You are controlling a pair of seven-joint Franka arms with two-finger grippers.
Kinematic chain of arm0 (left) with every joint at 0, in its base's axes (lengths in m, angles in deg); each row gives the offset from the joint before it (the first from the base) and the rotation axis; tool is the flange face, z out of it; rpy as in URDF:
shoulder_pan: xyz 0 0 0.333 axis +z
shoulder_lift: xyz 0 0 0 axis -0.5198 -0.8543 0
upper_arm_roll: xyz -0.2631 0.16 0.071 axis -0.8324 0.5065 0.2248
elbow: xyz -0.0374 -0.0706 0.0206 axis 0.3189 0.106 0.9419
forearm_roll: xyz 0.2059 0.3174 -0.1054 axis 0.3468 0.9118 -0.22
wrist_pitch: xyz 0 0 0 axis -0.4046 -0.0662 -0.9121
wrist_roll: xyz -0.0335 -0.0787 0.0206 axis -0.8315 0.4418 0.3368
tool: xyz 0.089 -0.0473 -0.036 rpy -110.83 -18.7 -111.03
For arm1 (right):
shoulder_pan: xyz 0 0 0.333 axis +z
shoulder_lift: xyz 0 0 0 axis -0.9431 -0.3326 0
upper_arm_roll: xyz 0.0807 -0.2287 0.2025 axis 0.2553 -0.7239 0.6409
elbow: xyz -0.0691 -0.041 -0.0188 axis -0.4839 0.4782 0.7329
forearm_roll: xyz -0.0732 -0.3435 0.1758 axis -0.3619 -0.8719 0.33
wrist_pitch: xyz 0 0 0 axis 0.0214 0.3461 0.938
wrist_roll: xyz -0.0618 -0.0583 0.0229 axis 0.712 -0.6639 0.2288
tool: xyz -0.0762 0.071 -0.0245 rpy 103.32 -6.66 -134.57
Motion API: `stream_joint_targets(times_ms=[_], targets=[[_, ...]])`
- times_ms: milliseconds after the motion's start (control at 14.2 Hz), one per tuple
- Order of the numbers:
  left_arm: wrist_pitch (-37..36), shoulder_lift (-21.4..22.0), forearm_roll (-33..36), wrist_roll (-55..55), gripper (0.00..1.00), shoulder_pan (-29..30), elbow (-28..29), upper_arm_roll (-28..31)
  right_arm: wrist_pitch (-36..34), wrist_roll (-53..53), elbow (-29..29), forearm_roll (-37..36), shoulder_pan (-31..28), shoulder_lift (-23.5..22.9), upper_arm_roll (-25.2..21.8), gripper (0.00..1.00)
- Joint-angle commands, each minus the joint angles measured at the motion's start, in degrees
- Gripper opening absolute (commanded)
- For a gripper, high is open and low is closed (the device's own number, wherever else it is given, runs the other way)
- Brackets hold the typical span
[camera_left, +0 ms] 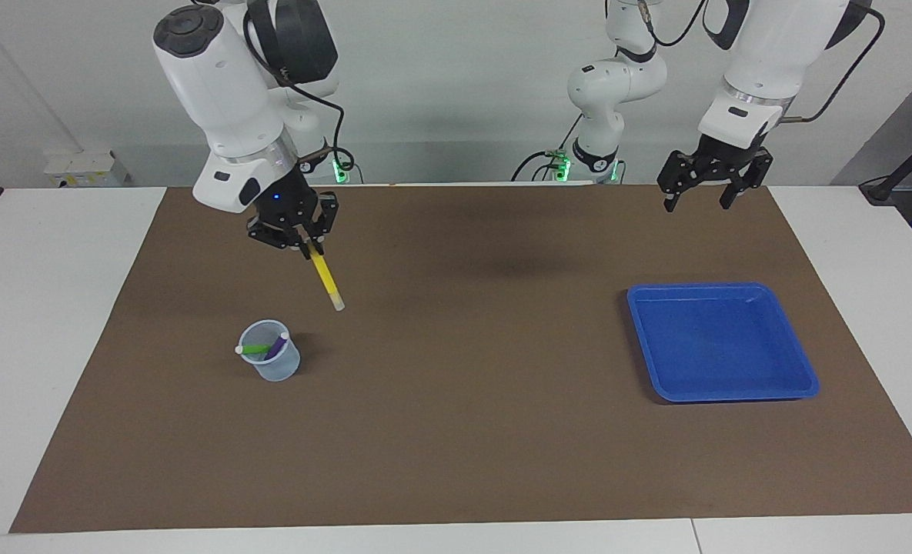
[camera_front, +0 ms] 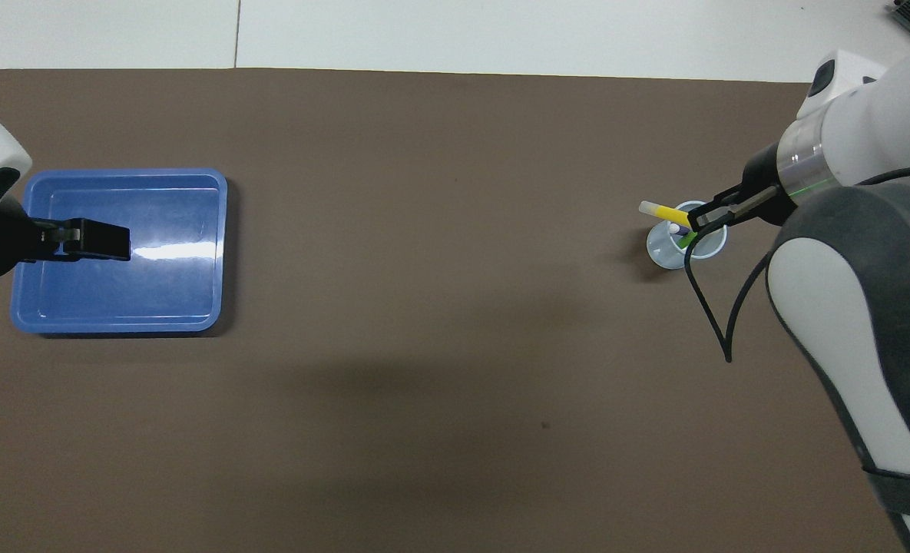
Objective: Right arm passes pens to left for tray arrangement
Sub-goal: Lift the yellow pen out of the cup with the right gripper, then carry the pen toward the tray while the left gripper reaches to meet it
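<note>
My right gripper (camera_left: 302,245) (camera_front: 699,222) is shut on the yellow pen (camera_left: 325,281) (camera_front: 666,213) and holds it raised over the brown mat, its pale cap end hanging down. The green pen (camera_left: 253,349) and the purple pen (camera_left: 276,345) stand in the small translucent cup (camera_left: 271,363) (camera_front: 681,246). The blue tray (camera_left: 721,342) (camera_front: 120,253) lies empty toward the left arm's end of the table. My left gripper (camera_left: 706,198) (camera_front: 105,240) is open and waits in the air near the tray.
A brown mat (camera_left: 471,431) covers most of the white table. A black cable (camera_front: 712,315) hangs from my right arm's wrist.
</note>
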Motion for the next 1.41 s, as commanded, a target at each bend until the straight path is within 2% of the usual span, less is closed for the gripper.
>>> stream_joint_targets(times_ms=[0, 282, 353, 494, 917, 1058, 1340], targets=[[5.0, 3.0, -3.0, -0.5, 1.0, 0.8, 5.4, 0.0, 0.4, -10.0, 0.4, 5.2, -0.3, 0.2, 2.3, 0.0], [7.6, 1.9, -4.3, -0.4, 1.0, 0.8, 7.2, 0.1, 4.7, -20.0, -0.6, 12.6, -0.2, 0.3, 2.3, 0.0], [7.6, 0.7, -6.5, -0.3, 1.0, 1.0, 6.9, 0.1, 5.8, -21.8, -1.1, 13.7, 0.6, 0.3, 2.4, 0.0], [7.1, -1.5, -11.8, -0.2, 0.99, 4.0, 5.7, 0.1, 7.7, -25.6, -2.0, 16.6, 1.4, 0.5, 2.4, 0.0], [3.0, -9.2, -21.0, 1.5, 0.98, 5.4, -0.1, 0.2, 16.0, -37.6, -4.9, 21.4, 7.1, 0.9, 2.4, 0.0], [2.5, -11.1, -25.2, 9.3, 0.98, 6.1, -0.9, 0.1, 19.1, -42.3, -5.8, 24.1, 8.4, 1.0, 2.4, 0.0], [3.2, -10.6, -31.4, 33.1, 0.98, 4.2, 0.4, -0.3, 26.3, -49.2, -7.1, 25.8, 13.0, 0.7, 2.4, 0.0]])
